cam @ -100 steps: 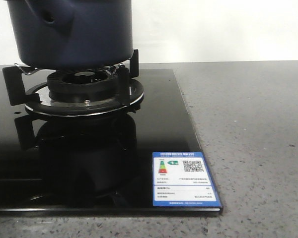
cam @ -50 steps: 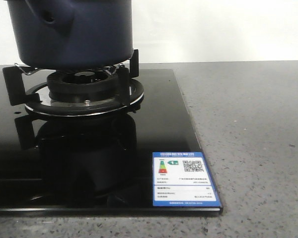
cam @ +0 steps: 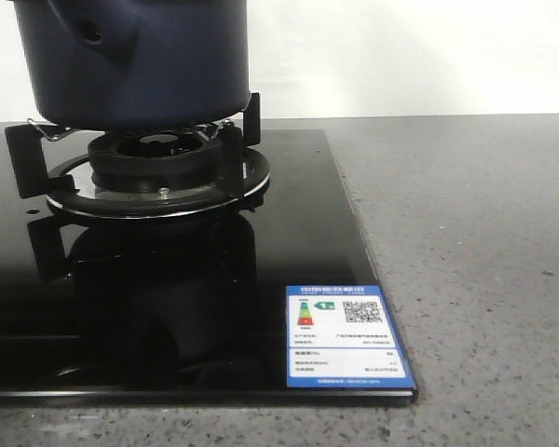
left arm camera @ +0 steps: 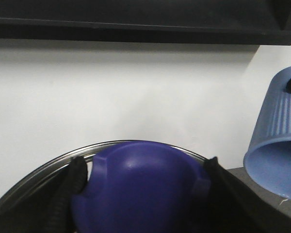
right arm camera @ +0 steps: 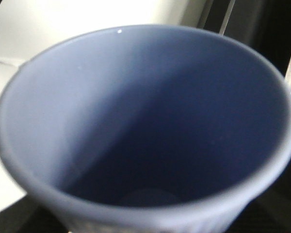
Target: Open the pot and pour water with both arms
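1. The pot stands on the burner grate of a black glass cooktop, at the far left of the front view. Its top is cut off by the frame there, so from this view I cannot tell if the lid is on or off. A side handle stub with a hole faces the camera.

2. The left gripper pinches a dark blue rounded knob; one black finger presses on each side of it. A shiny metal rim curves behind the knob, so I judge this is the pot's lid, gripped by its knob because that is the natural place to lift it.

3. A pale blue ribbed cup shows in the left wrist view, tilted with its mouth turned downward and outward. A small black part touches its upper wall; it is probably the right gripper holding the cup, but the fingers themselves are not clear.

4. The right wrist view looks straight into the cup. It fills nearly the whole picture, and I cannot tell if water remains inside. The right pincer's fingers are hidden, so I cannot tell its state.

5. The tilt suggests the pouring step, with the lid held away so that the water can enter the pot.

6. A blue energy label sits on the near right corner of the cooktop, on the grey counter.
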Controlling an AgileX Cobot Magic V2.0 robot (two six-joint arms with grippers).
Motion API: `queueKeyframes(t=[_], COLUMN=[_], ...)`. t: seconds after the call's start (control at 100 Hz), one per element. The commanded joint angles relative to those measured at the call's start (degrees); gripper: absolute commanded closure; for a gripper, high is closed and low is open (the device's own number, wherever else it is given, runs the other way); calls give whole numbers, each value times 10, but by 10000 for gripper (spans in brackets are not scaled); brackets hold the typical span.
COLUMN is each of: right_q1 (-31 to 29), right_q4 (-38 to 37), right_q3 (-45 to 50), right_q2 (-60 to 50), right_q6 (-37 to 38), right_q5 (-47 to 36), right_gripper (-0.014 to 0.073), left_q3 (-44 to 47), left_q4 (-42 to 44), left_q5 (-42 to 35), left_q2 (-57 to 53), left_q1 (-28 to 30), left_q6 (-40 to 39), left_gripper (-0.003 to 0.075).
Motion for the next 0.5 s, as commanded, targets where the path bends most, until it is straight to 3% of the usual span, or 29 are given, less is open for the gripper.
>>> queueKeyframes(t=[0.0, 0.49], right_q1=[2, 2], right_q4=[-28, -27], right_q3=[-25, -25], right_q2=[-27, -27], right_q6=[-3, 2], right_q5=[13, 18], right_gripper=[253, 253], left_q3=[-22, -22], left_q4=[-2, -2], left_q5=[-65, -65], left_q2=[-16, -16], left_q1=[0, 0], left_q6=[1, 1], left_gripper=[362, 362])
